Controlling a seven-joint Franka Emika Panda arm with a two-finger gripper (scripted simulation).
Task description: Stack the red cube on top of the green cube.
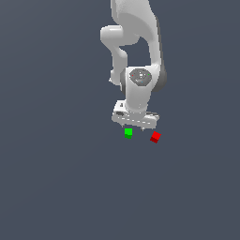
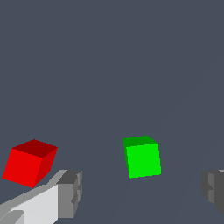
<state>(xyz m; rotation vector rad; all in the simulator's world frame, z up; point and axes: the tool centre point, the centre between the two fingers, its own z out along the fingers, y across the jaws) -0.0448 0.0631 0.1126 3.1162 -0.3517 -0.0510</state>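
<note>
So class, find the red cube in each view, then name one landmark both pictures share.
Exterior view: the red cube lies just below the hand, toward the exterior view's right.
Wrist view: the red cube lies beside one finger.
Shared landmark: the green cube, apart from it.

Red cube (image 1: 155,137) near green cube (image 1: 128,133), apart.
</note>
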